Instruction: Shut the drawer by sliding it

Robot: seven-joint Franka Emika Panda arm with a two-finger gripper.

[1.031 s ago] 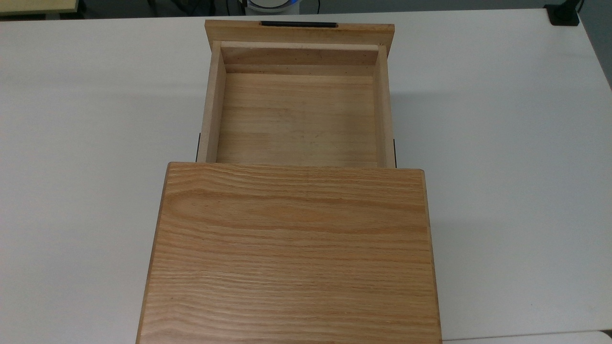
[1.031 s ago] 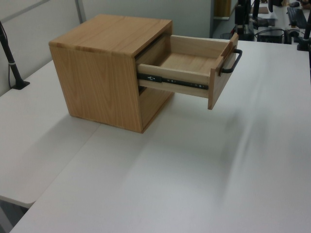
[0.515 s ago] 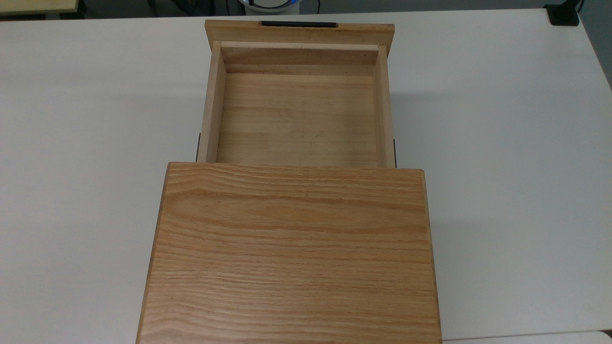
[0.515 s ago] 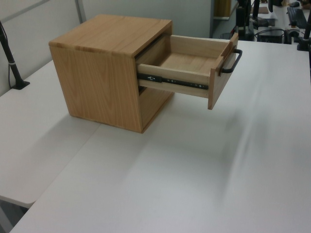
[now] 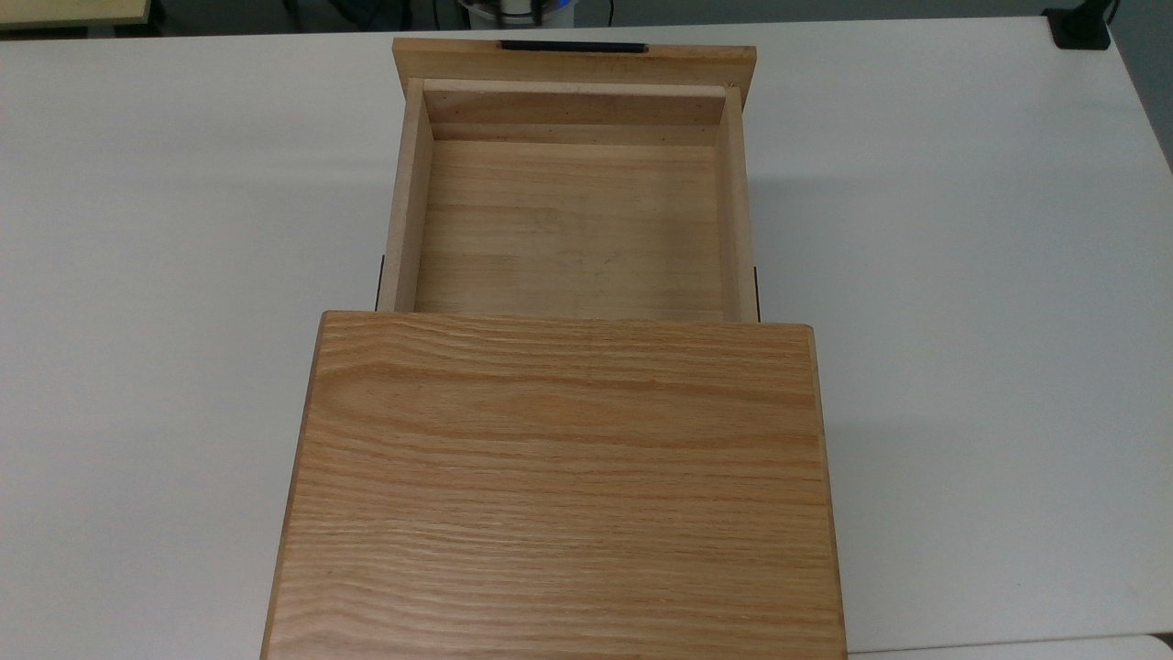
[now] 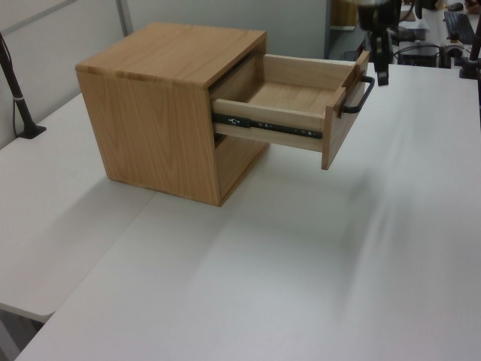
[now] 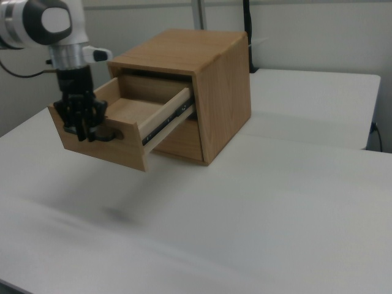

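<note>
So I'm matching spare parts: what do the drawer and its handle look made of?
The drawer looks like light, matt-finished wood, with visible grain and board seams. Its handle is a slim black bar, possibly painted metal or plastic; the look leaves that open.

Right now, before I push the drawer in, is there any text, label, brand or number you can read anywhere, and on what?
No readable text.
Slide rail on the drawer: small pale marks, too small to read.
Cabinet, handle, gripper, table: no markings seen.
</note>
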